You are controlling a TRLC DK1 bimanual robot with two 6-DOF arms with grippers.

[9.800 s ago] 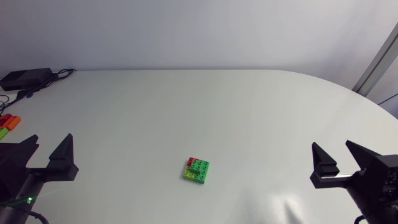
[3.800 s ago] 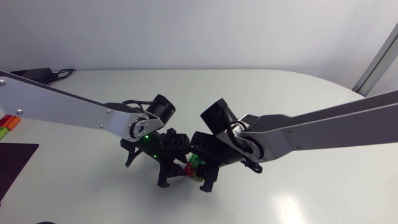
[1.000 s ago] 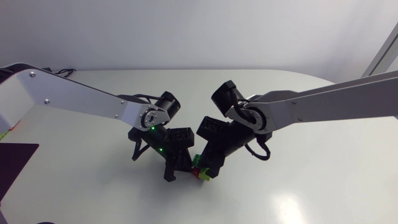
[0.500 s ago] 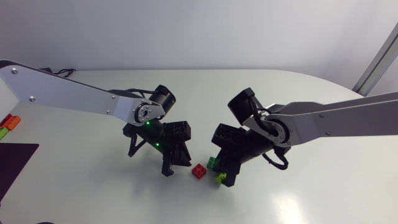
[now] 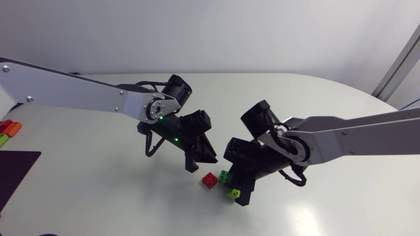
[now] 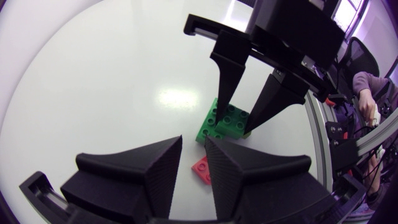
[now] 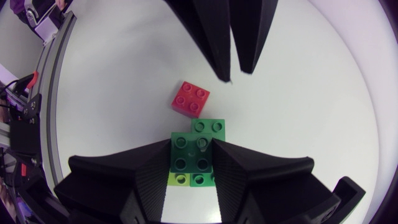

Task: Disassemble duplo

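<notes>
Duplo stack of green and lime plastic bricks (image 7: 193,152) sitting pinched between right fingers (image 7: 152,174), which are pressing dark green square top brick from both sides; stack appearing to rest on white bench (image 5: 295,98). Green brick (image 7: 209,126) poking out ahead of those fingertips, toward left arm. Loose red square brick (image 7: 191,98) lying on bench just beside stack, between both pairs of fingers. Left fingers (image 6: 137,168) hanging above, narrow gap, gripping nothing, tips pointing down toward stack. Judging: left arm sitting nearer exposed green end, so next pull probably coming from there.
</notes>
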